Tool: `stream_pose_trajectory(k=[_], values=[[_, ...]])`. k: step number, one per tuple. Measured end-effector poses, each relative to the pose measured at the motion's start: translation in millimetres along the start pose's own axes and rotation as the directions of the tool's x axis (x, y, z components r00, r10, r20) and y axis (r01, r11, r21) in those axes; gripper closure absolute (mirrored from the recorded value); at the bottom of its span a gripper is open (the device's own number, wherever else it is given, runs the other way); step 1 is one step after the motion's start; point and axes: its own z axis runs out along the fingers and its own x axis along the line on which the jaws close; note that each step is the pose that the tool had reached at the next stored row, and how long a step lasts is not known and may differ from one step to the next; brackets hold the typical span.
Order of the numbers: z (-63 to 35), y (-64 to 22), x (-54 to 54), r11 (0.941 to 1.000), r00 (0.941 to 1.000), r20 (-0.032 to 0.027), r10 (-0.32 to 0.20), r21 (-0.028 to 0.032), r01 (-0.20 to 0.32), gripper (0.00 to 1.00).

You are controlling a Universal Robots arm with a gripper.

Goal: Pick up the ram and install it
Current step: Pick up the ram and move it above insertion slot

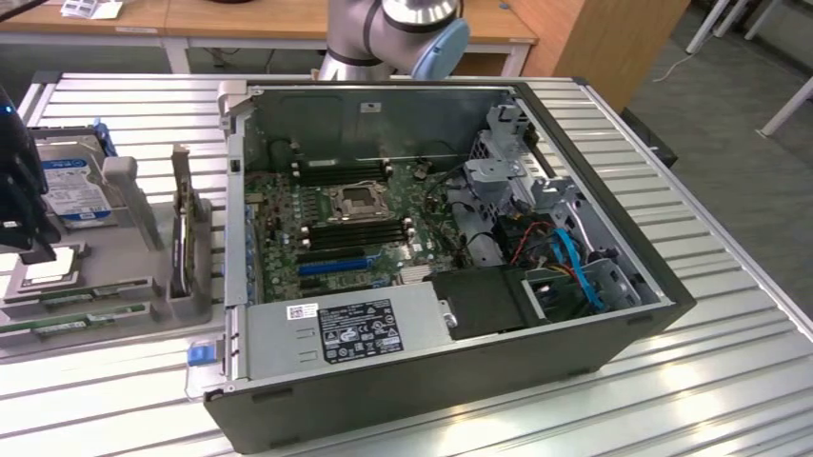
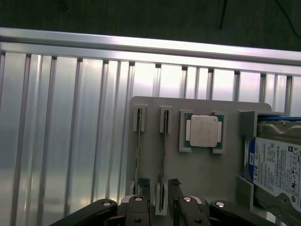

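Two green ram sticks stand on edge in the slots of a grey holder tray (image 2: 221,169). One ram stick (image 2: 163,155) runs between my gripper's two fingertips, the other ram stick (image 2: 138,150) lies just outside them. My gripper (image 2: 159,184) hangs open just above the tray, one finger on each side of the first stick, not closed on it. In the exterior view the dark gripper (image 1: 32,249) hangs at the far left over the tray, with the ram sticks (image 1: 79,296) lying below it. The motherboard's memory slots (image 1: 362,233) sit inside the open computer case (image 1: 445,381).
On the tray also rest a square silvery processor chip (image 2: 203,132), a hard drive (image 2: 277,165) and an upright dark expansion card (image 1: 188,238). The case's power supply (image 1: 343,328) and cables (image 1: 572,267) fill its near side. A ribbed metal table (image 1: 737,362) carries everything.
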Motion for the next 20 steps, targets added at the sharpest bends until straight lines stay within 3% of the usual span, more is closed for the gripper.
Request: stream_pose_trajectory(k=[15,20], values=[[27.3,0.2,-0.5,1.0,1.0,-0.0012,0.0,0.0,0.0,0.71],[28.5,0.4,1.3,1.0,1.0,-0.0021,0.0,-0.0002,0.0,0.71]])
